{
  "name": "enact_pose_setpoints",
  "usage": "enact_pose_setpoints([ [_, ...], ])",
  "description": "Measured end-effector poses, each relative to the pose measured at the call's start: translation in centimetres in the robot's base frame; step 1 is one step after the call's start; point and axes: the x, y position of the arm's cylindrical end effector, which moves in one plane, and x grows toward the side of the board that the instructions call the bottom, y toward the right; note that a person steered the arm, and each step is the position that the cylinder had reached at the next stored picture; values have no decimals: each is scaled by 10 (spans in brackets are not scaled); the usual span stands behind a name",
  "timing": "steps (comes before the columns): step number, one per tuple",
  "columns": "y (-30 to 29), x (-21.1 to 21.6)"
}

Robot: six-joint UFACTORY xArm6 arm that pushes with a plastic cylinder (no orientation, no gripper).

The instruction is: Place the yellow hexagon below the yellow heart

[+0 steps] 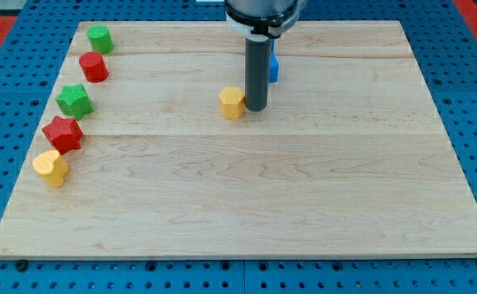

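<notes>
The yellow hexagon point(232, 103) sits near the middle of the wooden board, toward the view's top. My tip point(256, 109) stands right against the hexagon's right side, touching or nearly touching it. The yellow heart point(51, 167) lies at the board's left edge, far to the left of and lower than the hexagon.
Along the left edge, from top to bottom: a green cylinder point(100, 38), a red cylinder point(94, 66), a green star point(74, 100), a red star point(63, 133). A blue block point(274, 69) is partly hidden behind the rod. The wooden board point(304, 196) lies on a blue pegboard.
</notes>
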Motion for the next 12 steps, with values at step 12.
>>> enact_pose_setpoints([
  [12, -201, 84],
])
